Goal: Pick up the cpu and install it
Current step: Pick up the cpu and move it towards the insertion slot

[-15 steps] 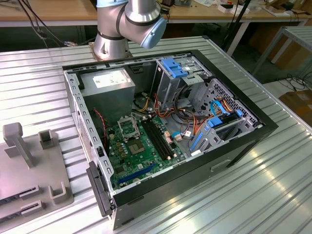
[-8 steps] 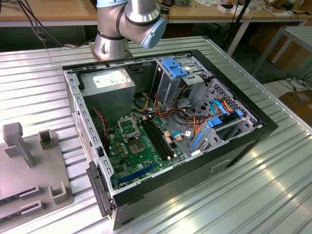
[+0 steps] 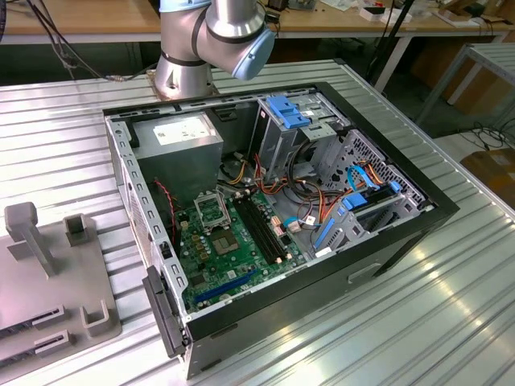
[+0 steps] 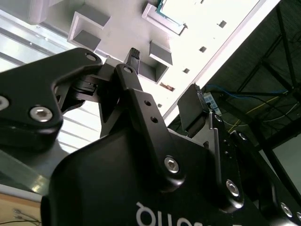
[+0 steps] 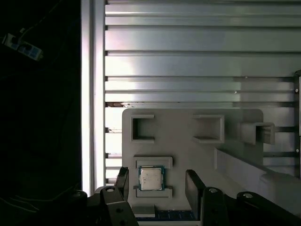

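Observation:
The cpu [image 5: 151,178] is a small square chip with a silver top and green edges. It lies flat in a shallow grey holder on the grey fixture plate [image 5: 183,155]. My gripper [image 5: 158,184] is open above it, with one black finger [image 5: 123,181] on each side of the chip in the picture and nothing between them. In the second wrist view the gripper [image 4: 162,80] also stands open, and a corner of the cpu [image 4: 171,9] shows beyond the fingertips. The socket [image 3: 211,207] sits on the green motherboard [image 3: 233,249] inside the open computer case.
The case [image 3: 402,233] holds a grey power-supply box [image 3: 179,141], blue drive brackets [image 3: 290,108] and loose cables [image 3: 314,209]. The fixture plate [image 3: 48,281] with upright grey blocks lies at the exterior view's left on the ribbed metal table [image 3: 451,305]. The arm's base [image 3: 189,64] stands behind the case.

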